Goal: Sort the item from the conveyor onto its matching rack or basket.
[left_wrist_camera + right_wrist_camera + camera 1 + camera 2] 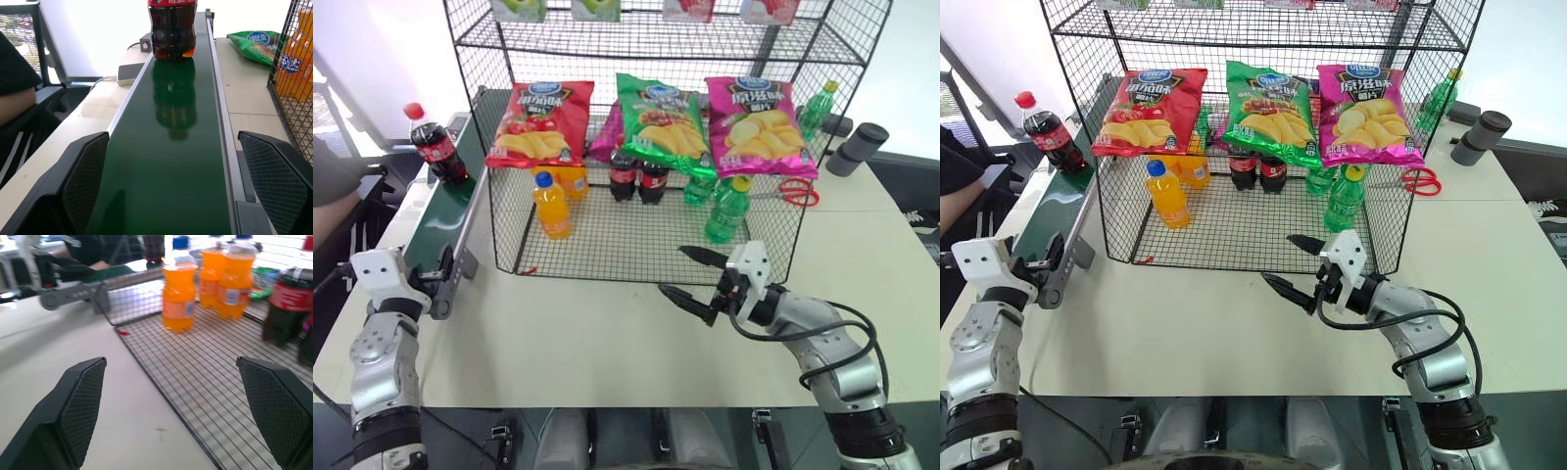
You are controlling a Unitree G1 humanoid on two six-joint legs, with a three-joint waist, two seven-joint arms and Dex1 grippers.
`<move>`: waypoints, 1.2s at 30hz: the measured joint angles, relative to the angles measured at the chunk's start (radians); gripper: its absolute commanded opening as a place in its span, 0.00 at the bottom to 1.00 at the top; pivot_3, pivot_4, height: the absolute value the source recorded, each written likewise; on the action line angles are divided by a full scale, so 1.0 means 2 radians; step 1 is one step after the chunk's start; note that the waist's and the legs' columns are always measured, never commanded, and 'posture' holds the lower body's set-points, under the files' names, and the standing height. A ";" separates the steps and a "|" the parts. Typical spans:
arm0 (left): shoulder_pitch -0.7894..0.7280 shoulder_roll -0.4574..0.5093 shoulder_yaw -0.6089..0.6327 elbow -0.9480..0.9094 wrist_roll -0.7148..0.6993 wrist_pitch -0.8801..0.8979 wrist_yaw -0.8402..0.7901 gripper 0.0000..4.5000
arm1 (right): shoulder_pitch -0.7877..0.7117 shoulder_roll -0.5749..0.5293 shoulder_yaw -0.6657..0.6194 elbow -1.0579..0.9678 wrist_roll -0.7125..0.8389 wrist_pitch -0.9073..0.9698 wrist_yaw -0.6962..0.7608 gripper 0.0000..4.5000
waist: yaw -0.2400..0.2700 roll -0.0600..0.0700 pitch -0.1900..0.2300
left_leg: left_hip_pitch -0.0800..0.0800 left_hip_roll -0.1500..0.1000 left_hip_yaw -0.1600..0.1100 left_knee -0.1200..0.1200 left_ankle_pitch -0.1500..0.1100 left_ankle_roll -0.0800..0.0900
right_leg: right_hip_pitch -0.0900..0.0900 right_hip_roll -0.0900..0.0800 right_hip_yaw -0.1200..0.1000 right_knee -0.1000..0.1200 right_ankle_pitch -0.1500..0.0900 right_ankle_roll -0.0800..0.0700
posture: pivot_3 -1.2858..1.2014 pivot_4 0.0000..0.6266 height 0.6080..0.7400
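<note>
A cola bottle (pixel 435 147) with a red cap stands upright on the dark green conveyor (pixel 448 213) at the far left, also seen as the bottle's base (pixel 172 34) up the belt. My left gripper (pixel 450 274) is open at the belt's near end, its fingers (pixel 85 181) either side of the belt, well short of the bottle. The black wire rack (pixel 626 243) stands mid-table. My right gripper (pixel 674 271) hovers open and empty just in front of the rack's front edge, pointing left.
Inside the rack stand orange-drink bottles (pixel 553 206), two cola bottles (pixel 638 176) and green bottles (pixel 727 211), with chip bags (pixel 658 117) hung above. Red scissors (pixel 793 191) and a black cylinder (pixel 857 147) lie to the right. A person's arm (pixel 333 196) is left of the conveyor.
</note>
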 measured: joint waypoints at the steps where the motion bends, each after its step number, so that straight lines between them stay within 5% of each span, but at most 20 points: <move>1: 0.000 0.000 0.000 0.001 0.000 -0.002 0.000 1.00 | -0.001 0.001 0.006 -0.007 0.003 0.003 0.002 0.98 | 0.000 0.000 0.000 | 0.000 0.000 0.000 0.000 0.000 0.000 | 0.000 0.000 0.000 0.000 0.000 0.000 | 0.52 0.24 1.00; 36: 0.000 0.000 0.009 0.010 -0.001 -0.028 0.019 1.00 | 0.000 0.018 0.045 0.013 -0.023 -0.033 0.021 0.98 | 0.000 0.000 0.000 | 0.000 0.000 0.000 0.000 0.000 0.000 | 0.000 -0.001 0.000 0.000 0.000 0.000 | 0.52 0.24 1.00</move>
